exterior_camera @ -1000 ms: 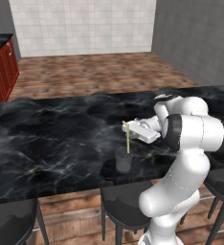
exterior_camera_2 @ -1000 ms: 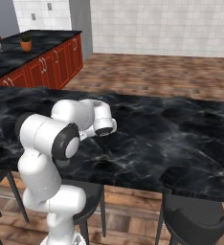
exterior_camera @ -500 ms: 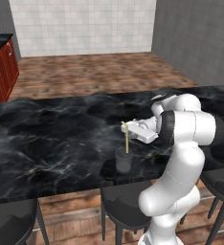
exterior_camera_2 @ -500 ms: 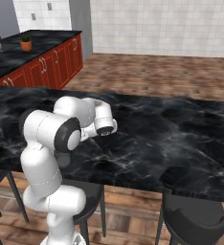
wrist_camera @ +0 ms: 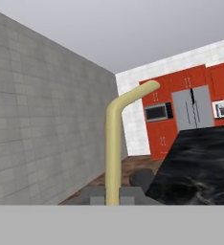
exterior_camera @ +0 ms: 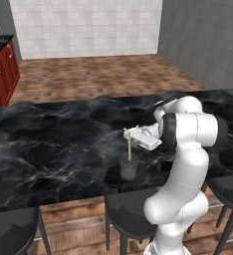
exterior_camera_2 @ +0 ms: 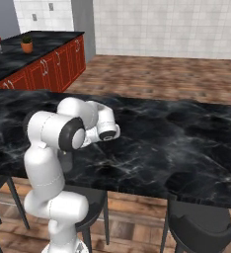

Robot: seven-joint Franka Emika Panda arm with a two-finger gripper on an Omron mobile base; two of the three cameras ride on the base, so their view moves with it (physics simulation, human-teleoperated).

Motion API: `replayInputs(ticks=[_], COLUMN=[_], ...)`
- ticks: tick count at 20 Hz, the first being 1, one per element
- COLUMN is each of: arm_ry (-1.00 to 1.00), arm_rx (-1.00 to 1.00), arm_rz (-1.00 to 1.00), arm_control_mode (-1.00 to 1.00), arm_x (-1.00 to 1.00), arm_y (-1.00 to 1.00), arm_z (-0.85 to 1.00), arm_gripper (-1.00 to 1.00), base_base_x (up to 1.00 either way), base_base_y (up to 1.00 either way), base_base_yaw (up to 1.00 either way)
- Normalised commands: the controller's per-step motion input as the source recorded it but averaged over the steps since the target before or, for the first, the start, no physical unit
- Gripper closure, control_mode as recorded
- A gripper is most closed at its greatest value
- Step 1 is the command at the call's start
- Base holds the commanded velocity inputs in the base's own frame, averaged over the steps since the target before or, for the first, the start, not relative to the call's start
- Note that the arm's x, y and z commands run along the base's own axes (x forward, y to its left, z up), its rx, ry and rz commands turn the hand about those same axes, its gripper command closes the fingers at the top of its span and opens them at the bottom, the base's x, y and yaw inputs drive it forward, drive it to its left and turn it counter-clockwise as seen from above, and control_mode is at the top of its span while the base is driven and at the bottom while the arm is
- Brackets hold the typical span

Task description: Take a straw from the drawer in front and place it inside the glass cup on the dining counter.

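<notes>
The gripper (exterior_camera: 127, 133) reaches out level over the dining counter (exterior_camera: 49, 144), its 2 fingers pinched tight on the upper part of the straw (exterior_camera: 129, 145). The straw hangs upright below the fingers, its lower end down inside the glass cup (exterior_camera: 129, 167), which stands on the counter directly under the gripper, near the counter's front edge. In the hand view the straw (wrist_camera: 115, 153) rises from between the fingertips and bends over at its tip toward the red cabinets (wrist_camera: 181, 112) far ahead. Dark stools (exterior_camera: 131, 219) stand under the counter edge, below and behind the gripper. In the right base view the arm's body covers the gripper.
</notes>
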Motion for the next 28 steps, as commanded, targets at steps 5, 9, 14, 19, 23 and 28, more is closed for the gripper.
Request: replayInputs(ticks=[5, 9, 14, 19, 23, 28], arm_ry=[0.00, 0.00, 0.00, 0.00, 0.00, 0.00], arm_rx=[0.00, 0.00, 0.00, 0.00, 0.00, 0.00], arm_rz=[0.00, 0.00, 0.00, 0.00, 0.00, 0.00], arm_control_mode=[-1.00, -1.00, -1.00, -1.00, -1.00, -1.00], arm_x=[0.15, 0.21, 0.16, 0.14, 0.02, -0.24], arm_y=[0.09, 0.14, 0.16, 0.18, 0.09, 0.02], arm_z=[-0.15, -0.19, -0.29, -0.32, -0.29, -0.09], arm_gripper=[1.00, 1.00, 1.00, 1.00, 1.00, 1.00], base_base_x=[0.00, 0.00, 0.00, 0.00, 0.00, 0.00], base_base_y=[0.00, 0.00, 0.00, 0.00, 0.00, 0.00], base_base_yaw=[0.00, 0.00, 0.00, 0.00, 0.00, 0.00])
